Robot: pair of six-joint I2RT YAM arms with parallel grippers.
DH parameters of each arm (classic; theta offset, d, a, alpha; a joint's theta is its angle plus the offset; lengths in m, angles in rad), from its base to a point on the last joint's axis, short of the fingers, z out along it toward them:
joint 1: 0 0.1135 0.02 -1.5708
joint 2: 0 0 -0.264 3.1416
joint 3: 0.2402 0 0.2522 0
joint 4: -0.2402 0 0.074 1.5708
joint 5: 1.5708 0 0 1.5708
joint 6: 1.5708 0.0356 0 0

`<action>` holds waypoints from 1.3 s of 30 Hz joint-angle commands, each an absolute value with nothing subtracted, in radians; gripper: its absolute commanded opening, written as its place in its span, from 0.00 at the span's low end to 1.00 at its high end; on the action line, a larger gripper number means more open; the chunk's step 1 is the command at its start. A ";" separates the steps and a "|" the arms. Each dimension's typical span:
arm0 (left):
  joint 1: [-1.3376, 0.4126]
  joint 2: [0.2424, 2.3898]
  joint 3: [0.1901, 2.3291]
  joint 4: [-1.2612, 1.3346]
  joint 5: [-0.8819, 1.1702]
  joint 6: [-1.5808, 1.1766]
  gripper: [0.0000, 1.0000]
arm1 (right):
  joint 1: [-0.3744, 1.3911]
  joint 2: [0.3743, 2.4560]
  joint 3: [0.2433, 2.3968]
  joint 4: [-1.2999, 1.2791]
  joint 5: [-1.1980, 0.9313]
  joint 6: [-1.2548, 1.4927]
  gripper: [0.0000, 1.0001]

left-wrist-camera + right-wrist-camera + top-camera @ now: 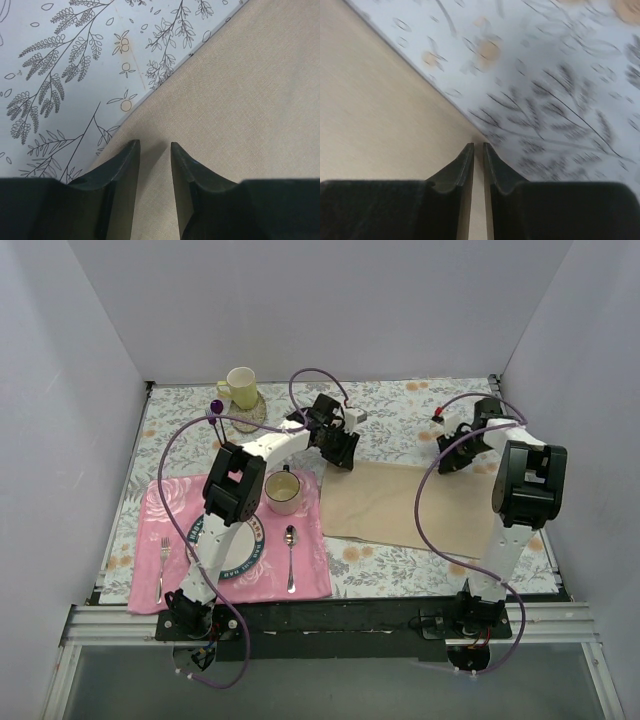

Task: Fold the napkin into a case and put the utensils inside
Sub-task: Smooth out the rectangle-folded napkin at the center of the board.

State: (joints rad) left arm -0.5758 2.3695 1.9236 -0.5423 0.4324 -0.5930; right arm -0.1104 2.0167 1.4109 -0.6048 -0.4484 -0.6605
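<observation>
The napkin [420,508] lies spread flat on the grey floral tablecloth [400,405] that covers the worktop, just right of the pink placemat [300,580] and not yet folded. Both arms reach over to its far edge. The left hand [345,460] sits at the far-left corner. In the left wrist view its jaws stand a little apart, tips down on the tan cloth beside the edge, and I cannot tell whether any cloth is pinched between them. The right hand [450,462] is at the far edge, well left of the far-right corner. In the right wrist view its jaws are closed down to a thin slit right on the far edge, tan cloth showing in the slit, but they are opening and not holding the napkin. The silver fork [163,565] lies near the placemat's left side and the silver spoon [290,558] near its right side, either side of the plate [245,558], well apart from the napkin.
</observation>
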 commanded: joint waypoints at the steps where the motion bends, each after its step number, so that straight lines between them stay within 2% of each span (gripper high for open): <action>1: -0.548 2.407 1.989 -0.627 0.365 -0.528 0.32 | -0.224 2.017 1.436 -0.680 -0.258 -0.827 0.23; 3: -0.548 2.431 2.028 -0.646 0.365 -0.520 0.33 | -0.264 1.997 1.428 -0.683 -0.227 -0.862 0.27; 7: -0.548 2.431 2.117 -0.635 0.403 -0.512 0.44 | -0.307 1.965 1.436 -0.690 -0.170 -0.905 0.29; 8: -0.549 2.427 2.161 -0.640 0.408 -0.509 0.49 | -0.313 1.945 1.446 -0.709 -0.169 -0.908 0.30; 10: -0.554 2.393 2.193 -0.653 0.407 -0.499 0.52 | -0.313 1.919 1.457 -0.729 -0.181 -0.907 0.31; 13: -0.581 2.312 2.152 -0.696 0.396 -0.430 0.55 | -0.313 1.862 1.442 -0.738 -0.172 -0.900 0.34; 15: -0.610 2.266 2.050 -0.721 0.390 -0.390 0.55 | -0.313 1.835 1.418 -0.729 -0.157 -0.888 0.36; 18: -0.630 2.203 1.923 -0.723 0.380 -0.431 0.55 | -0.318 1.813 1.402 -0.736 -0.164 -0.877 0.35; 23: -0.652 2.177 1.853 -0.709 0.417 -0.488 0.50 | -0.331 1.825 1.333 -0.694 -0.111 -0.891 0.30; 27: -0.690 2.206 1.821 -0.706 0.364 -0.454 0.44 | -0.354 1.881 1.322 -0.667 -0.052 -0.903 0.26; 28: -0.692 2.216 1.825 -0.712 0.350 -0.457 0.39 | -0.360 1.888 1.324 -0.663 -0.032 -0.908 0.26; 33: -0.680 2.292 1.855 -0.709 0.209 -0.443 0.32 | -0.397 1.922 1.312 -0.663 0.035 -0.940 0.26; 39: -0.624 2.407 2.091 -0.716 0.173 -0.443 0.31 | -0.399 1.891 1.314 -0.759 -0.082 -0.910 0.29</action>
